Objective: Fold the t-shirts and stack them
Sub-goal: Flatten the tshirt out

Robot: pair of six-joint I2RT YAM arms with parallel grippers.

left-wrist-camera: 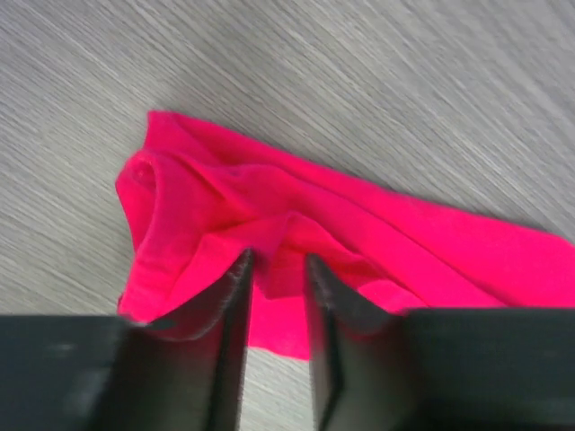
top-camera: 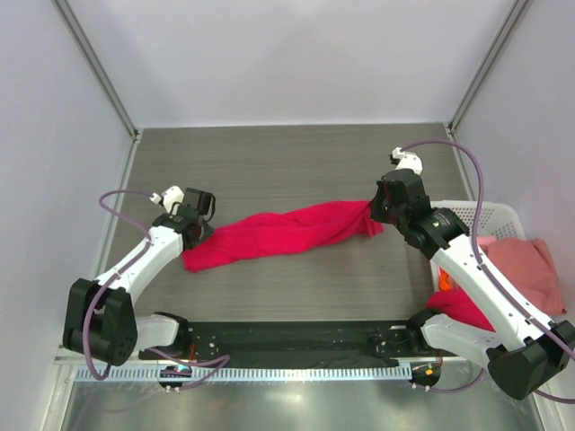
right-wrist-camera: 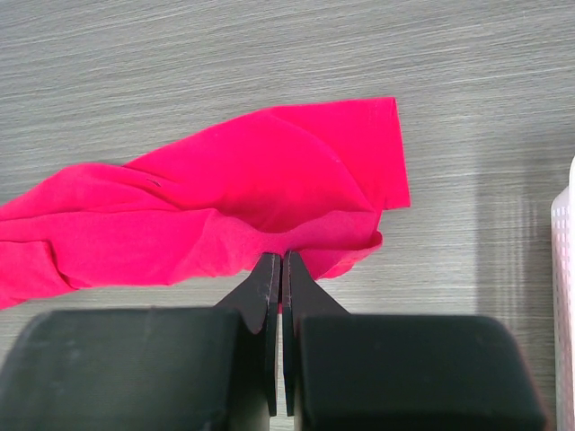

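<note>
Barely begun, I judge: the crimson t-shirt (top-camera: 287, 235) lies twisted and unfolded mid-desk, right fingers (right-wrist-camera: 283, 260) clamped on its right end, left fingers (left-wrist-camera: 274, 269) apart astride its left end, other shirts (top-camera: 530, 269) waiting in the basket (top-camera: 476, 214) at the right edge.

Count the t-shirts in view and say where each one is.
4, though more may be hidden. The crimson t-shirt lies stretched across the table between both grippers. The salmon-pink and orange t-shirts sit in the white basket. A red t-shirt shows beneath the right arm.

White-walled lab test cell (top-camera: 296, 54)
</note>
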